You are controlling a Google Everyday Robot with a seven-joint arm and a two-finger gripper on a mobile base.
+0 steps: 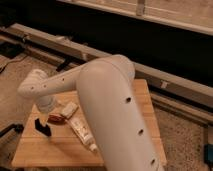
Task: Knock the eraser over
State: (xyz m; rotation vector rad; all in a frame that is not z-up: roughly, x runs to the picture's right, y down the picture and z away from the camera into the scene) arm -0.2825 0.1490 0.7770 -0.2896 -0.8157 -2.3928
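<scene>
The eraser (43, 127) is a small black block standing on the left part of the wooden table (142, 102). My white arm reaches across the table from the lower right. The gripper (48, 110) is at its end, low over the table, just above and to the right of the eraser. The wrist hides most of it. I cannot tell whether it touches the eraser.
A reddish-brown wrapped item (56, 118) lies right of the eraser. A white squeeze tube (82, 132) lies slantwise toward the front edge. A small pale packet (69, 109) lies behind them. A dark object (9, 131) sits off the table's left edge. A metal rail (165, 80) runs behind.
</scene>
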